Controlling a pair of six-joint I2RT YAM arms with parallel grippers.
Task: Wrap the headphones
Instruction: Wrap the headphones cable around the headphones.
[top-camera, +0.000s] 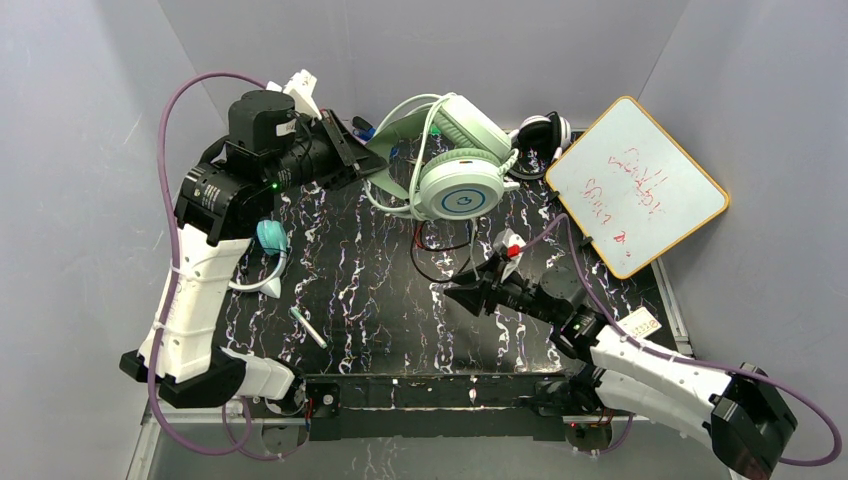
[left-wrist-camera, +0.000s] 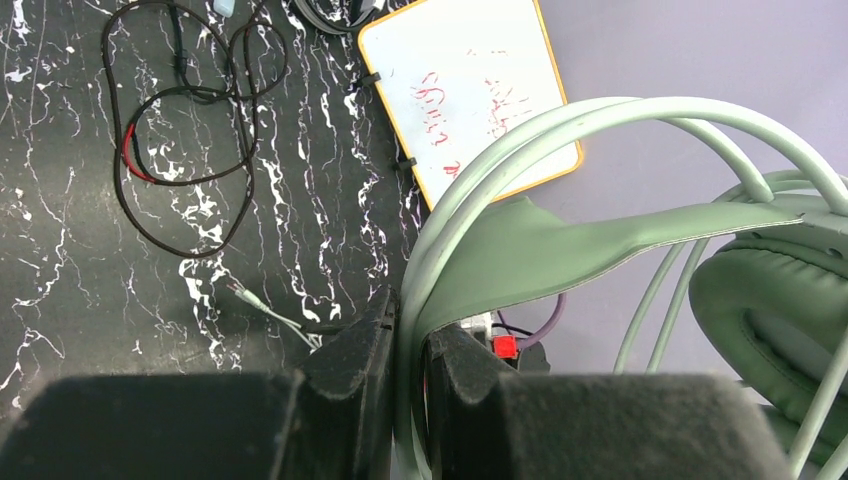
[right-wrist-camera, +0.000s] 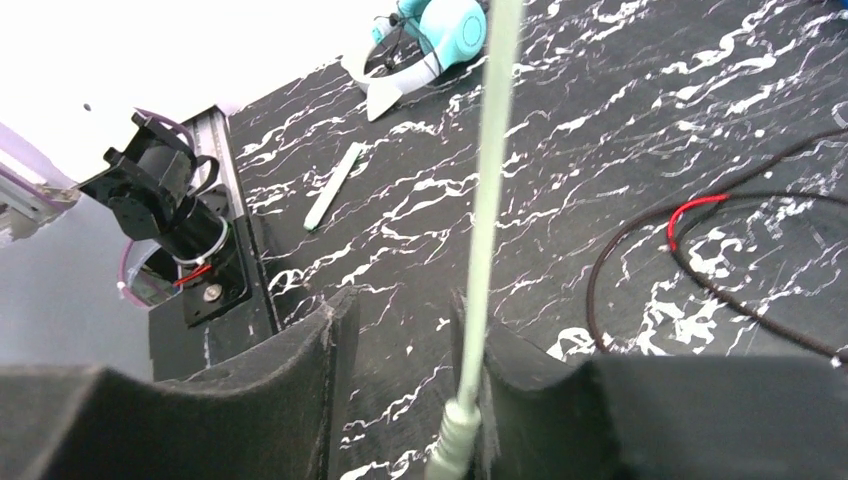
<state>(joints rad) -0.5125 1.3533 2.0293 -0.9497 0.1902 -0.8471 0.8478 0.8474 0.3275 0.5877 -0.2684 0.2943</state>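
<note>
The mint-green headphones (top-camera: 457, 178) hang at the back of the mat, and my left gripper (top-camera: 352, 150) is shut on their headband (left-wrist-camera: 520, 250). One padded cup (left-wrist-camera: 770, 300) shows at the right of the left wrist view. Their pale cable (right-wrist-camera: 488, 200) runs down between my right gripper's fingers and rests against the right one, with the plug (right-wrist-camera: 455, 430) low in the gap. The right gripper (right-wrist-camera: 400, 305) stands open near mid-mat (top-camera: 458, 294). The teal headphones (top-camera: 270, 238) lie at the left, under the left arm. The black-and-white headphones (top-camera: 541, 130) sit at the back, their thin black cable (top-camera: 445, 250) looped on the mat.
A whiteboard with red scribbles (top-camera: 635, 185) leans at the back right, its corner over the mat. A pale stick (top-camera: 308, 328) lies at the front left. The black marbled mat (top-camera: 380, 290) covers the table, and grey walls close in on three sides.
</note>
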